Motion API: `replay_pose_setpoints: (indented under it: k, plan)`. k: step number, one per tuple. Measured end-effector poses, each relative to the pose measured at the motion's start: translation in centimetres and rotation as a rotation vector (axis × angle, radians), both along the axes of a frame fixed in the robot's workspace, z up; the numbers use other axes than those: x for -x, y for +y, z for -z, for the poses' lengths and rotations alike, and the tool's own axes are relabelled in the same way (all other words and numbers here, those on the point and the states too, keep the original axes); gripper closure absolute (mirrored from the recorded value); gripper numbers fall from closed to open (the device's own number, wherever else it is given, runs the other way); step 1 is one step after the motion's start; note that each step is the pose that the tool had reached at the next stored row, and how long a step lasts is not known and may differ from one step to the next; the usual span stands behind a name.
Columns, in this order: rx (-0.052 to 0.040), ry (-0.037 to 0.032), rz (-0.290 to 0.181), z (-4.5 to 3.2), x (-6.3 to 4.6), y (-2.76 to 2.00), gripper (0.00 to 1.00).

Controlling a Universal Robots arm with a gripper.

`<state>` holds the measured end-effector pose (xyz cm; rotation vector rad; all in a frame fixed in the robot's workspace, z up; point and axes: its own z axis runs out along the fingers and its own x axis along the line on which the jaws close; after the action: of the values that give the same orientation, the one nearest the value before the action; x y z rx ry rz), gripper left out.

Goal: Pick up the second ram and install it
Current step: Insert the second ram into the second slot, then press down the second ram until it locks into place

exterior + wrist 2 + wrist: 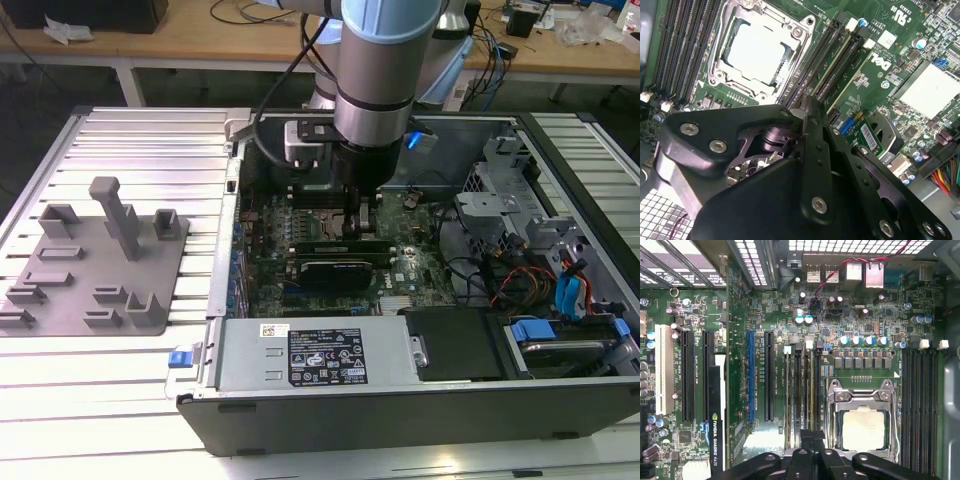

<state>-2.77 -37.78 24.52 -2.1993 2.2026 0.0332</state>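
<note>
The slatted worktop (130, 140) carries an open computer case (400, 410) in the middle of the exterior view. At that view's left stands the grey holder tray (90, 270), its posts bare. The arm (385, 60) comes down from the top centre of the frame into the case. The motherboard (865, 305) lies flat inside, and its processor socket (862, 427) sits at the lower right of the first wrist view.

The gripper (810, 440) is low over the bank of memory slots just beside that socket. In the second wrist view its jaws look drawn together at the tip (809, 102), seemingly pinched on a thin edge.

The second ram (813, 390) appears as a narrow olive strip standing on edge in one of these slots. Its long axis runs along the slot, parallel to the socket's side, up and down the first wrist view. In the second wrist view (840, 67) it slants from centre to upper right.

My reading is that the seating step is in hand. It calls for straight downward pressure with the stick square in its slot, and I cannot tell whether the end latches have closed
</note>
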Motion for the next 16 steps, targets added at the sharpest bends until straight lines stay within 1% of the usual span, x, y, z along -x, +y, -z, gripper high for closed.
replay_pose_setpoints:
  k: [2, 3, 5, 16]
  plan:
    - [0.0, 0.0, 0.0, 0.0, -0.01, 0.0, 0.92]
    - [0.0, 0.0, 0.0, -0.13, -0.01, 0.01, 0.92]
    - [-0.0001, -0.0001, 0.0, -0.75, -0.01, 0.0, 0.92]
    - [0.0, 0.0, 0.0, -0.79, -0.01, 0.0, 0.92]
